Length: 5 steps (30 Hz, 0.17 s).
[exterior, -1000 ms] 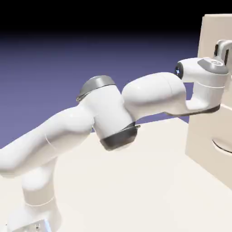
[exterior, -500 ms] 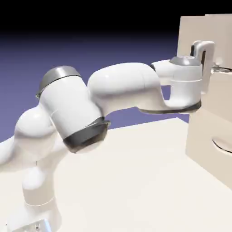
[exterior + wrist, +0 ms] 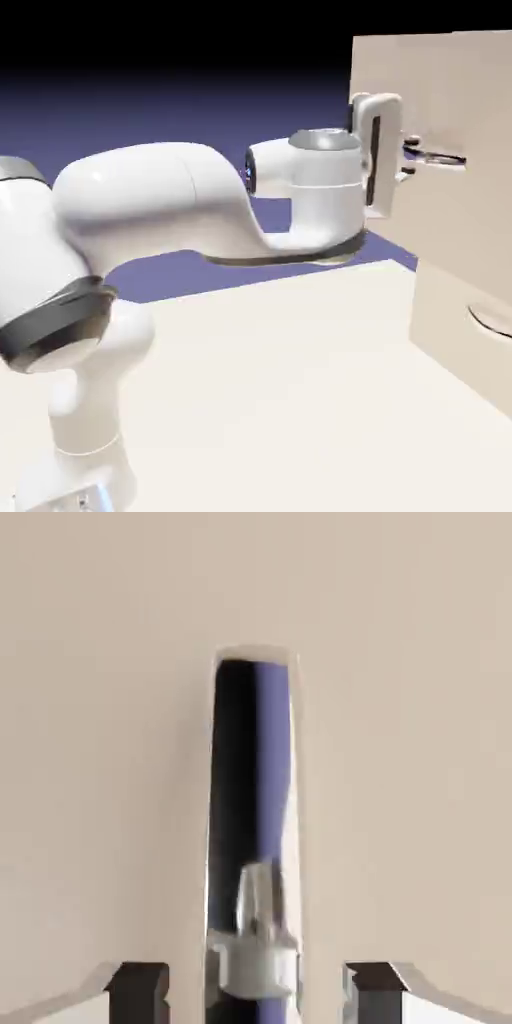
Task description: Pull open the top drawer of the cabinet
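The top drawer [image 3: 440,90] is seen standing well out from the cabinet [image 3: 470,330], its front directly ahead of the pincer [image 3: 256,992]. The bar handle [image 3: 252,812] runs between the two fingertips [image 3: 140,990] in the hand view, with clear gaps on both sides, so the pincer is parted and nothing is clamped. From the exterior view the pincer [image 3: 415,155] is seen level, just at the handle's near end. By the look of it, the pull is about finished. A clean exit is best made by backing straight off away from the drawer front, so the bar is not knocked and the drawer is not nudged inward.
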{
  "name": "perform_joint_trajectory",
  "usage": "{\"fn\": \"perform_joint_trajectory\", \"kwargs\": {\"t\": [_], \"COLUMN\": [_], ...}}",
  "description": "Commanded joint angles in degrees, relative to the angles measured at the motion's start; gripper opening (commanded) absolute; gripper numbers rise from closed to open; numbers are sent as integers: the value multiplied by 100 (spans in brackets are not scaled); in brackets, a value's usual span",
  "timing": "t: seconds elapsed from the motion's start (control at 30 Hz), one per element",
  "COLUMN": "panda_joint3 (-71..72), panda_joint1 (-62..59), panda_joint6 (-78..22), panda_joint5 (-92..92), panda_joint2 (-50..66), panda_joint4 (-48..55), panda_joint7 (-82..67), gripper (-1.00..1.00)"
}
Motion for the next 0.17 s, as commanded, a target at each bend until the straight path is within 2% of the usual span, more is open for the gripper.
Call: {"fn": "perform_joint_trajectory", "kwargs": {"t": [0.0, 0.13], "panda_joint3": [135, 660], "panda_joint1": [-207, -1013], "panda_joint6": [25, 123], "panda_joint5": [59, 290], "panda_joint2": [-71, -346], "panda_joint4": [-157, -766], "panda_joint7": [-25, -123], "gripper": [100, 100]}}
